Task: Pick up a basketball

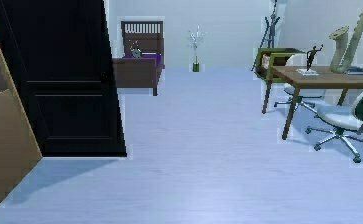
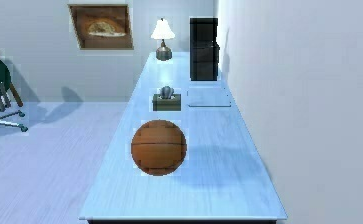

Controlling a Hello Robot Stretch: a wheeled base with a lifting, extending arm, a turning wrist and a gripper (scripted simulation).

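Observation:
An orange-brown basketball (image 2: 159,147) with dark seams rests on a long pale blue countertop (image 2: 219,185) in the arm side view, a little left of the counter's middle and toward its near end.
On the counter behind the ball stand a small box with a round object (image 2: 167,98), a flat pad (image 2: 209,97), a lamp (image 2: 163,36) and a black cabinet (image 2: 203,48). In the forward view, a black door (image 1: 59,75) stands at left, a bed (image 1: 139,62) far back, a desk (image 1: 324,85) and office chair (image 1: 344,120) at right.

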